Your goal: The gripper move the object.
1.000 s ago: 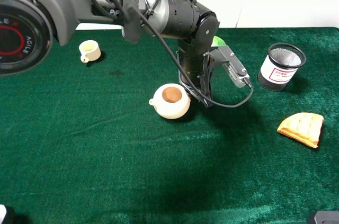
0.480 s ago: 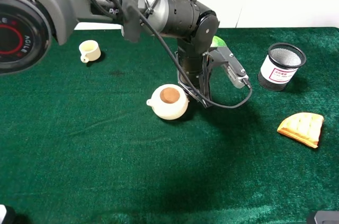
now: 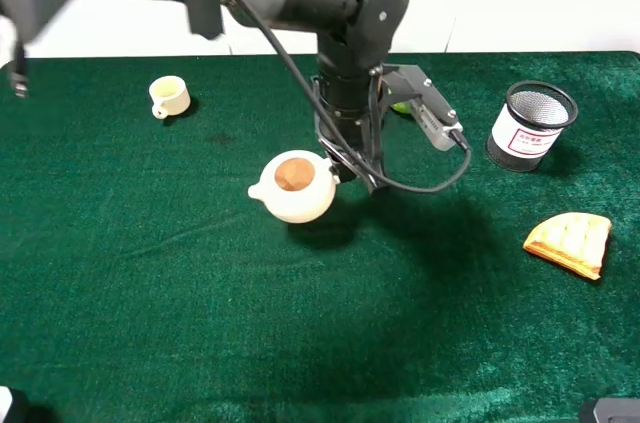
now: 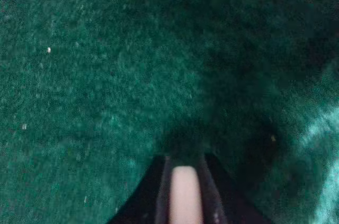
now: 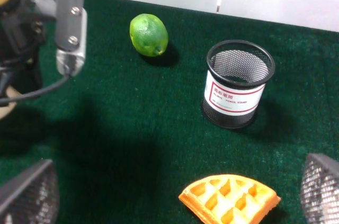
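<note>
The left gripper (image 3: 338,165) reaches across the middle of the green cloth (image 3: 150,293), its jaws drawn nearly together on the teapot (image 3: 293,188). It grips the side of the pot that faces the mesh pen holder (image 3: 533,125). In the left wrist view the two dark fingers (image 4: 159,192) pinch a narrow cream strip of the pot between them. The teapot is held upright, its brown inside showing, well apart from the pen holder, with its spout pointing away from it. Its base is off the cloth. The right gripper (image 5: 172,195) is spread wide and holds nothing. The waffle (image 5: 229,199) lies near the pen holder, and the lime (image 5: 149,34) is a little farther from it.
</note>
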Controlling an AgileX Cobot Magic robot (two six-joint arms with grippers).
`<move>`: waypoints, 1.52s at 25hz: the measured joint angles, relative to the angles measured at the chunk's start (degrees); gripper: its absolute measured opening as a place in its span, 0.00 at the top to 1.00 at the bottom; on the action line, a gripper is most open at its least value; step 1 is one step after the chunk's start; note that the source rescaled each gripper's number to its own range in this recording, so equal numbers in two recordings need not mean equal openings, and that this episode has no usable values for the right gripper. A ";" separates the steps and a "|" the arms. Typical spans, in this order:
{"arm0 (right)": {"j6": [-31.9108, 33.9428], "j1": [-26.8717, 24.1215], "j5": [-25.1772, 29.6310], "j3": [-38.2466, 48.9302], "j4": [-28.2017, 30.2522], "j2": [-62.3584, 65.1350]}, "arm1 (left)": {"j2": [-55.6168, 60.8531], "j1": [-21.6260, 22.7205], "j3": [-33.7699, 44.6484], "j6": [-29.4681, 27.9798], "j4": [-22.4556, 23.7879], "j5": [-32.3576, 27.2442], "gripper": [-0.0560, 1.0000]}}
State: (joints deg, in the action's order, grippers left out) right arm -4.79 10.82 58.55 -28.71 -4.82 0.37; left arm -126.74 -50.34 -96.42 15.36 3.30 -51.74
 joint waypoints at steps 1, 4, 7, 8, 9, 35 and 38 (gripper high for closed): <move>0.00 0.00 0.00 0.00 -0.05 0.00 | 1.13 0.20 1.46 -0.14 0.00 0.06 0.94; 0.00 0.00 0.00 0.00 -0.05 0.00 | 4.84 1.17 6.69 -1.01 0.40 0.18 0.94; 0.00 0.00 0.00 0.00 -0.05 0.00 | 9.47 2.98 13.18 -1.78 0.95 1.22 0.94; 0.00 0.00 0.00 0.00 -0.05 0.00 | 11.38 3.63 15.71 -2.19 1.16 1.78 0.94; 0.00 0.00 0.00 0.00 -0.05 0.00 | 13.10 4.46 18.33 -2.73 1.23 2.42 0.94; 0.00 0.00 0.00 0.00 -0.11 0.00 | 32.74 26.95 49.39 -9.02 5.53 19.94 0.95; 0.00 0.00 0.00 0.00 -0.21 0.00 | 30.96 28.19 49.57 -9.02 5.74 22.25 0.95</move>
State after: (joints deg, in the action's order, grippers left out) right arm -4.79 10.82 58.55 -28.71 -5.04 0.37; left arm -95.78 -22.15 -46.85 6.34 9.04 -29.49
